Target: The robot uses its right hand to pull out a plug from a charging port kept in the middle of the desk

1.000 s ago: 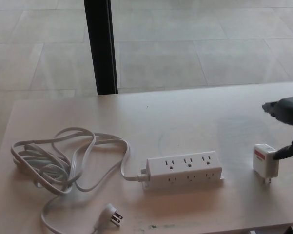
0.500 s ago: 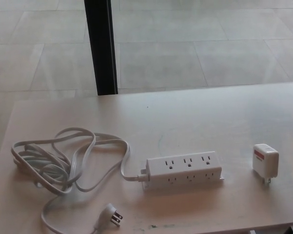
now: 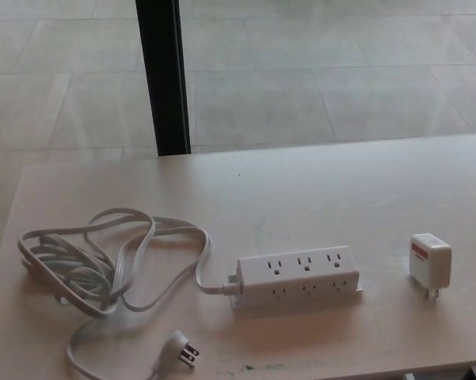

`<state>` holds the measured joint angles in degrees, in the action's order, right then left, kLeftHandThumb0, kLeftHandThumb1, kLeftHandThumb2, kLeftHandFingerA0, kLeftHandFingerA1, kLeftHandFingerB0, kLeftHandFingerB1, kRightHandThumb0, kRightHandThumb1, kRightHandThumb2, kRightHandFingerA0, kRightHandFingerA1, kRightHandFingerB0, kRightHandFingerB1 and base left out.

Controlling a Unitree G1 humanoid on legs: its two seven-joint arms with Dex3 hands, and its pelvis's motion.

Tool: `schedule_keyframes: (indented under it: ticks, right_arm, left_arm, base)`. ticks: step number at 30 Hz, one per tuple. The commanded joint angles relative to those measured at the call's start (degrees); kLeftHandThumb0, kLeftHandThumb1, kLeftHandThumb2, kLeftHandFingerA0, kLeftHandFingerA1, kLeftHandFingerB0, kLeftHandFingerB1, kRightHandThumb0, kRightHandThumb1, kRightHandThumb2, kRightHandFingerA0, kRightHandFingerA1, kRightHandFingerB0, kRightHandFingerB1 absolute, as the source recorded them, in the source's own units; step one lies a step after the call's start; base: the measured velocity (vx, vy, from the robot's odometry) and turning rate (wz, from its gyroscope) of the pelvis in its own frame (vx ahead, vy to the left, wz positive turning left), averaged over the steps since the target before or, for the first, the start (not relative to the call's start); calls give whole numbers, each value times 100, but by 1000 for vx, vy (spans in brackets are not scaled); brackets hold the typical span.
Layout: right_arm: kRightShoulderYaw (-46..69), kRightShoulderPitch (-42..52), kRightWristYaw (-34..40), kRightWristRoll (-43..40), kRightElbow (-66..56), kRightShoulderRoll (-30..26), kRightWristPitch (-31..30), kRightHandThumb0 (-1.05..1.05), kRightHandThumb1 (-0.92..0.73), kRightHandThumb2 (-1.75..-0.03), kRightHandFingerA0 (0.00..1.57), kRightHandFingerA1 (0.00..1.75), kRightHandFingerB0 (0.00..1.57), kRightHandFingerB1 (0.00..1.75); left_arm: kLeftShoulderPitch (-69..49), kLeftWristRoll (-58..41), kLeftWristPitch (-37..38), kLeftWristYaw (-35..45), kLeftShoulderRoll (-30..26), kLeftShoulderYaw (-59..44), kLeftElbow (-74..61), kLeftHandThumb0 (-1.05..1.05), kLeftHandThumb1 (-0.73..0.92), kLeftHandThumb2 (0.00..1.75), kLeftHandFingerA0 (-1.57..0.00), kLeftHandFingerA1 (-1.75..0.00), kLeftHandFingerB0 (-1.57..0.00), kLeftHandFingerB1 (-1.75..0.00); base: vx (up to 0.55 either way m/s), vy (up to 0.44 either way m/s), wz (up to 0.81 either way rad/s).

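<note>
The white plug [image 3: 430, 266] lies on the counter [image 3: 317, 190], off to the right of the white power strip [image 3: 298, 276]. It is out of the strip and sits near it, not touching. There is bare counter between them. The plug has a red stripe on its side, and its little metal prongs poke out at the bottom right corner. All the holes in the power strip look empty.

No robot hand shows at all. The right hand is out of the picture, and so is the left one. So nobody can tell if the fingers are open or closed, or if they hold anything. Nothing is touching the plug.

The plug is on the right side of the counter, close to the right edge of the picture. That is the side where the right arm would come in, so the right hand is likely the nearer one.

The power strip lies long ways from left to right. Its cord [image 3: 95, 261] curls in a messy loop on the left and ends in a wall plug [image 3: 180, 349] near the front edge.

The job looks done, since the plug is already out.
</note>
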<state>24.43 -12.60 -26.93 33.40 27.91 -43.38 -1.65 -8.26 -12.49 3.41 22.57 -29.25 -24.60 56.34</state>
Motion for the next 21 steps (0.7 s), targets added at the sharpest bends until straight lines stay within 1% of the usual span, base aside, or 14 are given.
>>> schedule_keyframes:
  ticks: [1, 2, 3, 4, 5, 6, 7, 8, 11, 14, 16, 17, 20, 21]
  right_arm:
    - [3224, 1317, 3945, -2554, 2397, 1295, 1139, -102, -79, -64, 88, 169, 10, 128]
    - [3231, 1313, 3947, -2551, 2415, 1292, 1156, -102, -79, -64, 88, 169, 10, 128]
    - [3836, 1083, 3656, -3272, 2656, 1463, 853, -100, -87, -57, 56, 113, 2, 125]
    - [4047, 1015, 3571, -3474, 2653, 1513, 698, -100, -87, -57, 56, 113, 2, 125]
    - [4222, 951, 3561, -3608, 2623, 1547, 616, -90, -53, -114, 78, 122, 5, 81]
    - [4400, 884, 3563, -3743, 2589, 1582, 543, -90, -53, -114, 78, 122, 5, 81]
    - [4445, 873, 3568, -3733, 2567, 1594, 412, -100, -81, -65, 72, 142, 0, 123]
    - [4486, 894, 3519, -3767, 2630, 1646, 425, -90, -61, -120, 78, 120, 7, 81]
    - [4693, 798, 3579, -3893, 2874, 1732, 316, -97, -77, -72, 80, 159, 11, 133]
    - [4852, 746, 3456, -3988, 2880, 1898, 215, -96, -72, -76, 106, 153, 51, 147]
    - [4828, 728, 3431, -3924, 2944, 1964, 220, -96, -55, -117, 120, 142, 68, 119]
    - [4854, 720, 3388, -3920, 2966, 1965, 205, -97, -70, -81, 97, 147, 27, 152]
    - [4988, 631, 3270, -4021, 3110, 1975, 202, -100, -74, -76, 102, 150, 24, 149]
    - [5062, 602, 3218, -4079, 3230, 1915, 171, -100, -77, -72, 103, 151, 3, 111]
  left_arm:
    - [-89, -58, 88, -8, -73, -66, 76, -92, 91, 86, -33, -52, -3, -28]
    - [-89, -58, 88, -8, -73, -66, 76, -92, 91, 86, -33, -52, -3, -28]
    - [-41, -25, 115, 11, -100, -36, 152, -92, 92, 86, -35, -53, -1, -29]
    - [-38, -14, 117, 8, -99, -25, 151, -92, 92, 86, -35, -53, -1, -29]
    - [-33, -12, 125, 5, -90, -23, 161, -91, 84, 126, -31, -59, -2, -15]
    - [-27, -11, 135, 2, -79, -21, 177, -91, 84, 126, -31, -59, -2, -15]
    - [-33, -6, 139, -17, -61, -15, 168, -88, 83, 125, -30, -59, -1, -17]
    - [-31, -13, 129, -46, -48, -25, 173, -98, 91, 127, -31, -57, -9, -18]
    - [-33, -17, 111, -56, -47, -30, 183, -85, 81, 121, -31, -59, -7, -24]
    - [-66, 8, 81, -117, -36, -12, 111, -99, 88, 95, -35, -55, -8, -27]
    - [-94, 12, 67, -136, -34, -11, 55, -96, 92, 88, -38, -56, -8, -28]
    - [-96, 14, 81, -126, -37, -9, 63, -89, 86, 124, -33, -60, -6, -21]
    - [-66, 2, 106, -80, -69, -22, 166, -87, 86, 126, -31, -61, 0, -18]
    - [-80, 0, 66, -96, -70, -24, 128, -81, 82, 124, -26, -58, 0, -24]
  base:
    - [0, 0, 0]
    - [0, 0, 0]
    - [0, 0, 0]
    - [0, 0, 0]
    - [0, 0, 0]
    - [0, 0, 0]
    - [0, 0, 0]
    - [0, 0, 0]
    - [0, 0, 0]
    - [0, 0, 0]
    - [0, 0, 0]
    - [0, 0, 0]
    - [0, 0, 0]
    - [0, 0, 0]
